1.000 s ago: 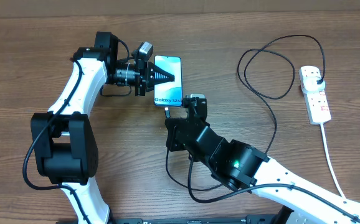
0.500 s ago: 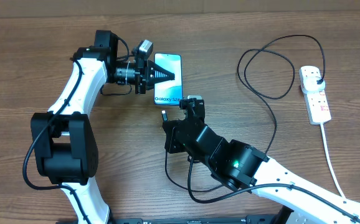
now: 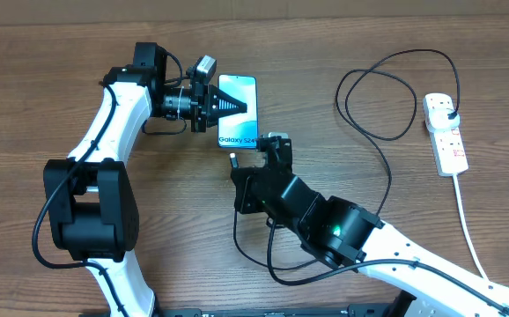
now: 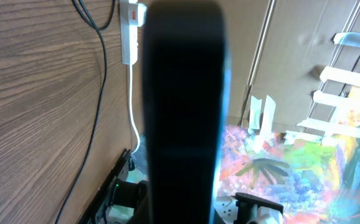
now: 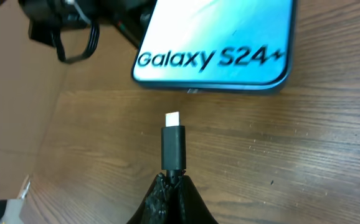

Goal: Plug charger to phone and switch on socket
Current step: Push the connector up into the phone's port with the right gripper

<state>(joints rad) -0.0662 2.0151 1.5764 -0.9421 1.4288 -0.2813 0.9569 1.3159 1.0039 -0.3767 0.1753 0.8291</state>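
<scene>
Left gripper (image 3: pixel 229 106) clamped on phone (image 3: pixel 239 137) from its 9 o'clock side; right gripper (image 5: pixel 171 179) pinching charger (image 5: pixel 173 147) connector, tip just short of phone's 6 o'clock edge; socket (image 3: pixel 446 134) well apart at 3 o'clock.

The phone (image 3: pixel 238 110) is face up toward the far edge of the table, a little left of the middle. Its bright blue screen shows "Galaxy S24+" in dark letters near the lower short edge. The charger (image 3: pixel 387 158) is a thin black cable. Its connector (image 5: pixel 173 140), black with a small silver tip, points at that short edge, just short of it and not touching. The cable makes loose loops toward the right. Its white plug (image 3: pixel 446 107) sits in the far end of the socket (image 3: pixel 449 145), a white power strip with red markings near the right edge of the table. The strip's white cord (image 3: pixel 470 229) runs toward the near edge.
</scene>
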